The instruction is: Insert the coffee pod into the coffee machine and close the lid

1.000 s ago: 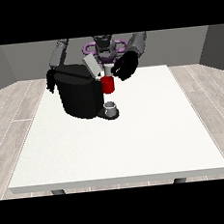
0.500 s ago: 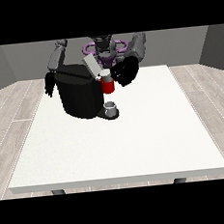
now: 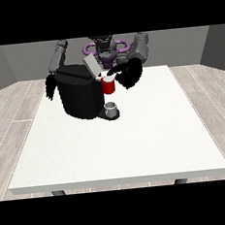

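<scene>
On the white table [image 3: 136,141], toward its far left part, a black coffee machine [image 3: 81,95], round and bulky. At its front right, a red brewing head [image 3: 108,86] with something white on top, probably the coffee pod [image 3: 105,78], but too small to name with certainty. Below the red part, a small grey cup [image 3: 112,107] on the machine's dark base. Rising from the top of the machine, the grey lid [image 3: 92,66], tilted upward and not closed.

At the view's right, a black hand [image 3: 128,74] just beside the red head, thumb side reaching toward the white piece on top. Touching or only very near: cannot tell. Fingers merged into one dark shape against the white table, so impossible to say whether curled on the pod or relaxed.

At the view's left, the other black hand [image 3: 50,87] hanging down beside the machine's left wall, fingers pointing downward and looking loose, holding nothing visible. Contact with the machine wall not clear.

Behind, the robot's torso partly hidden by the raised lid and the arms. Table legs cut off at the bottom.
</scene>
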`<state>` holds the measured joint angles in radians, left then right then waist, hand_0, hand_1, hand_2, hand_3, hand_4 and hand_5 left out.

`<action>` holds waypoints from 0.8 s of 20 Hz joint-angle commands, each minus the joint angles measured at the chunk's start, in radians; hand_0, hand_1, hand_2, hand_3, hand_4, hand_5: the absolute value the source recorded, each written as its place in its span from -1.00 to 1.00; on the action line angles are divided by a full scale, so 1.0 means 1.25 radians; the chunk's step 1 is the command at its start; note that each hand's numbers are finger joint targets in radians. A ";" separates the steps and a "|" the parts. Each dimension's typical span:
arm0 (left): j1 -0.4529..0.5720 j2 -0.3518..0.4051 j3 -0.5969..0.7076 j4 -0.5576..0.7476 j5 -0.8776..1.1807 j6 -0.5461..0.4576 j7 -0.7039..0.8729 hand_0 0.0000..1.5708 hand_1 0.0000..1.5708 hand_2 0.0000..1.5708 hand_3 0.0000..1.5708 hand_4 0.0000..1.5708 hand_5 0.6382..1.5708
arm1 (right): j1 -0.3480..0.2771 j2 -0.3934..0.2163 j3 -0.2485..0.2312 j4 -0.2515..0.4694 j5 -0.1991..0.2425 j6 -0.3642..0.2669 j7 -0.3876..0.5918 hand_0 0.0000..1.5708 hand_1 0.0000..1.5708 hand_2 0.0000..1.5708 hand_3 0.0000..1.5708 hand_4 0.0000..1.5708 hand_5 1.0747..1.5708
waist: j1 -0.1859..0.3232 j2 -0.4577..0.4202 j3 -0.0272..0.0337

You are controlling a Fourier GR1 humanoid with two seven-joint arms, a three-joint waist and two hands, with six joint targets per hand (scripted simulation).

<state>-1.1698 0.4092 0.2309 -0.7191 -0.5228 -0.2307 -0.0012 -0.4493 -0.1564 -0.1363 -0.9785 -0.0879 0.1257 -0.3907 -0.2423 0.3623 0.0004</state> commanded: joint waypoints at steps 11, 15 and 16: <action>0.047 -0.063 0.042 0.020 0.067 0.030 -0.071 -1.00 -1.00 -1.00 -1.00 -1.00 1.00 | 0.037 0.014 0.006 0.021 -0.003 0.025 -0.049 -1.00 -1.00 -1.00 -1.00 -0.69 1.00 | 0.004 -0.024 -0.0007; 0.185 -0.152 0.031 -0.007 0.101 0.031 -0.161 -1.00 -1.00 -1.00 -1.00 -1.00 1.00 | 0.103 -0.034 -0.033 0.044 -0.039 0.077 -0.049 -1.00 -1.00 -1.00 -1.00 -0.65 1.00 | 0.056 -0.126 -0.0011; 0.172 -0.154 0.025 -0.015 0.111 -0.007 -0.133 -1.00 -1.00 -1.00 -1.00 -1.00 1.00 | 0.119 0.002 -0.023 0.064 -0.025 0.054 -0.095 -1.00 -1.00 -1.00 -1.00 -0.66 1.00 | 0.087 -0.157 -0.0003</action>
<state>-1.0524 0.2860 0.2623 -0.7259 -0.4307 -0.2068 -0.1178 -0.3759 -0.1638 -0.1618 -0.9186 -0.1165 0.1789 -0.4587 -0.1892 0.2592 0.0000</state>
